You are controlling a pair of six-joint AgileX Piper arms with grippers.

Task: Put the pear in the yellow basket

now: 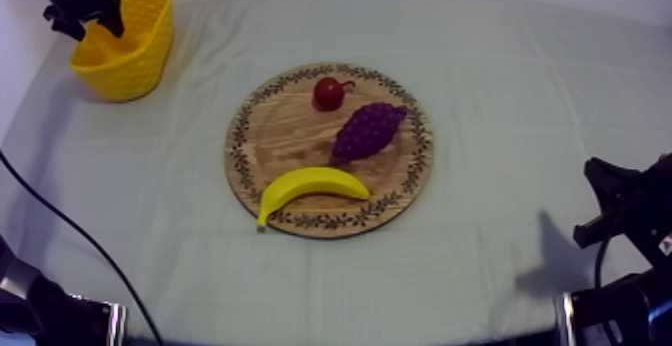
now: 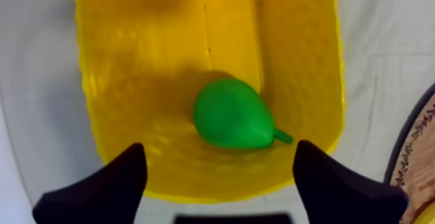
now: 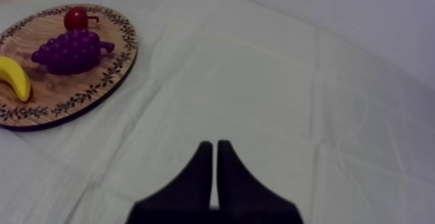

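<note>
The pear point(image 2: 233, 114) is smooth bright green, fat-bodied with a stubby stem, lying on its side down in the yellow basket point(image 2: 129, 78), which sits upper left of the frame in the top view. Count-wise: one pear, one basket, one wooden board point(image 1: 290, 140) mid-frame carrying one banana point(image 1: 310, 185), one bunch of grapes point(image 1: 368, 130) and one small red fruit point(image 1: 327, 93). The left gripper point(image 2: 220, 150) hangs over the basket with fingers spread wide, gripping nothing and clear of the pear, while the right gripper point(image 3: 215, 145) has its fingers pressed together on nothing, over bare cloth point(image 3: 272, 78).
</note>
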